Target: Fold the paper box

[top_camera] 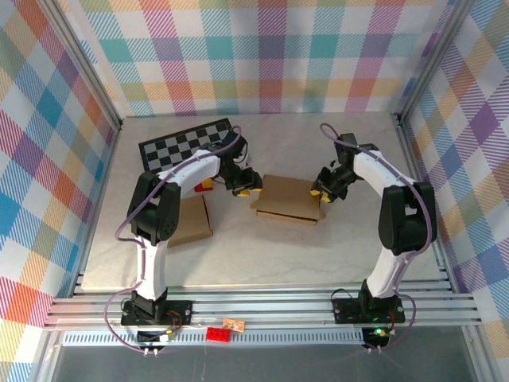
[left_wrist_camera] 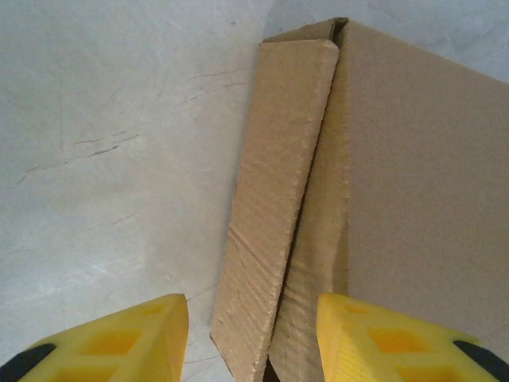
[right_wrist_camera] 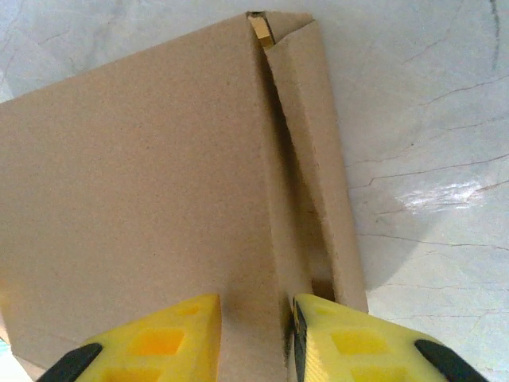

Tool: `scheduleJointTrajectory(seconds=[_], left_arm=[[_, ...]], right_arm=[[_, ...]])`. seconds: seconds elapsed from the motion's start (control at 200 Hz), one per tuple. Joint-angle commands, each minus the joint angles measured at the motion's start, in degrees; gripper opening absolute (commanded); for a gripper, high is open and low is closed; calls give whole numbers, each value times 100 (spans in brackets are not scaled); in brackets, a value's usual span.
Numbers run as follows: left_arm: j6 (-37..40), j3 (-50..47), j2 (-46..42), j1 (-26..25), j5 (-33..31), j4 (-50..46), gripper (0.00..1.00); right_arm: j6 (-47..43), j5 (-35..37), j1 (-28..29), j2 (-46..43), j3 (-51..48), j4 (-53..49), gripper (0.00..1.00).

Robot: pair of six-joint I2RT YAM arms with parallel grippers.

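- The paper box (top_camera: 288, 199) lies flat in the middle of the table (top_camera: 262, 259), with bare marbled surface in front of it.
- It is matte brown corrugated cardboard, and a long flap (left_wrist_camera: 274, 207) angles off its left edge (the cut looks ragged).
- The left gripper (top_camera: 245, 185) straddles the flap's end, its yellow fingers (left_wrist_camera: 119, 346) released and clear on both sides.
- The right gripper (top_camera: 322, 193) is at the box's right edge, fingers set narrowly astride a crease; whether they pinch it, I cannot tell.
- A cardboard sheet (top_camera: 191, 221) lies beneath the left arm, with a checkerboard mat (top_camera: 179, 143) behind.
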Motion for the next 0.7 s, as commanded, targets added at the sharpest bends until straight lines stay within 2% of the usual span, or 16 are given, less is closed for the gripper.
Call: scheduleJointTrajectory(seconds=[0.0, 0.24, 0.455, 0.695], left_arm=[[124, -215, -16, -26, 93, 109, 44], [-35, -404, -345, -69, -34, 309, 44], [-164, -400, -734, -68, -290, 176, 45], [-582, -512, -629, -53, 355, 809, 49]], right_arm=[[-151, 11, 50, -41, 215, -237, 32], [-519, 481, 33, -425, 86, -434, 46], [-825, 425, 25, -260, -105, -310, 56], [-1061, 541, 24, 192, 90, -357, 57]])
